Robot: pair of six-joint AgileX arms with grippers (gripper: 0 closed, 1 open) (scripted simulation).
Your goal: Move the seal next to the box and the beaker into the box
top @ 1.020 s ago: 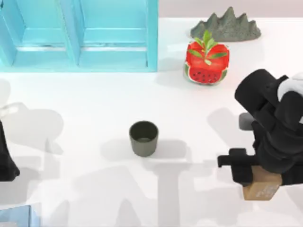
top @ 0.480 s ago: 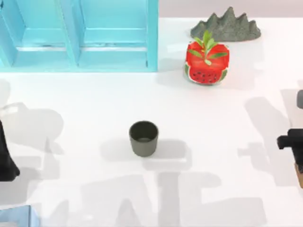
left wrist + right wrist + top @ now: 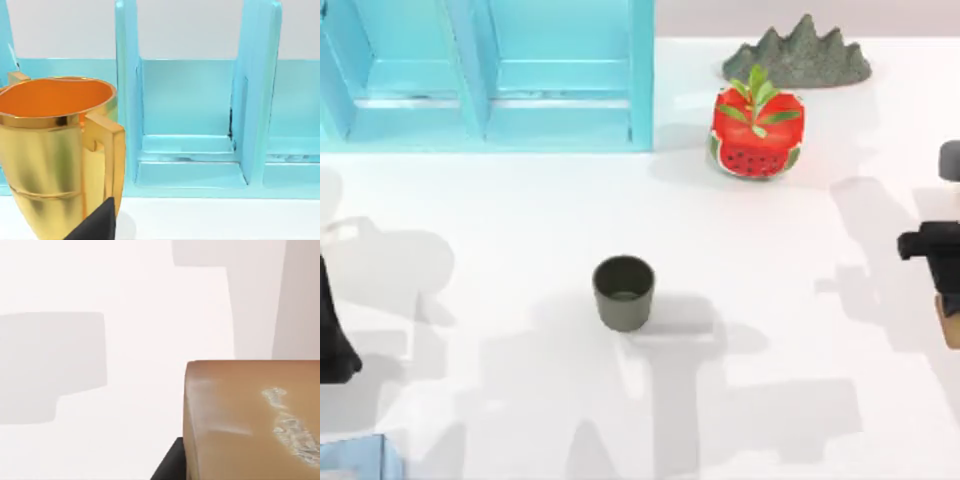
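The beaker (image 3: 623, 292), a dark olive-grey cup, stands upright in the middle of the table with nothing near it. The box (image 3: 480, 75) is light blue with open compartments and sits at the far left; its compartments (image 3: 190, 130) face the left wrist view. At the table's right edge my right gripper (image 3: 945, 290) is shut on the tan seal (image 3: 950, 325), which the frame edge cuts off. In the right wrist view the seal (image 3: 250, 420) looms close, whitish marks on one face and a dark finger (image 3: 167, 467) beside it. My left arm (image 3: 335, 335) is parked at the left edge.
A red watermelon-patterned pot (image 3: 755, 130) with a green plant stands right of the box, and a grey rock-shaped piece (image 3: 800, 55) lies behind it. A golden cup (image 3: 55, 150) stands in front of the box. A pale blue object (image 3: 350, 458) sits at the near left corner.
My right arm has swung from the near right of the table out to its right edge, carrying the seal, then shifted a little toward the far side. The beaker and left arm have not moved.
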